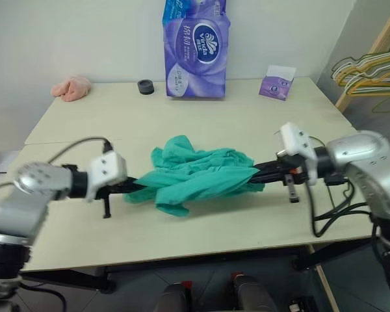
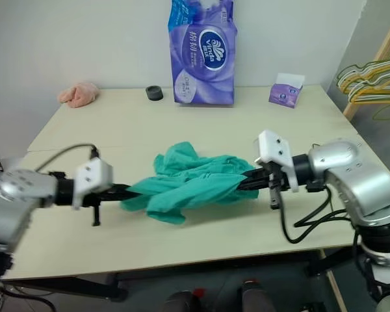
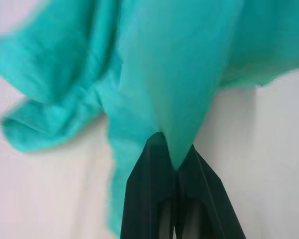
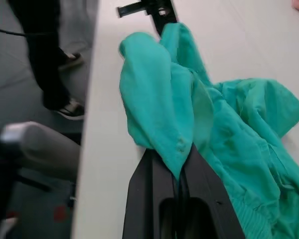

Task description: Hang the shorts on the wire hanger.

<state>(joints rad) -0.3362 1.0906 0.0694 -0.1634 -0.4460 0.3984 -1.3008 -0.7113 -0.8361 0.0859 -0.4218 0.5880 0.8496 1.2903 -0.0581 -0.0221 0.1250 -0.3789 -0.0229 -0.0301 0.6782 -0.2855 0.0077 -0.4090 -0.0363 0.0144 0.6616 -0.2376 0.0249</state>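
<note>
Shorts pinched at both ends, bunched over mid-table.

I see the left gripper (image 1: 138, 185) and right gripper (image 1: 259, 171) each closed on an end of the shorts (image 1: 198, 177), which sag crumpled between them above the table (image 1: 201, 114), near its middle. Along the far edge: pink cloth (image 1: 72, 88) at far left, a small black ring (image 1: 145, 86), a purple tissue pack (image 1: 195, 47), a small purple box (image 1: 277, 83) at right. Several wire hangers (image 1: 367, 73) hang on a rack past the table's right edge. The far half of the tabletop lies open; a person's legs (image 4: 50, 59) stand beside the table.
</note>
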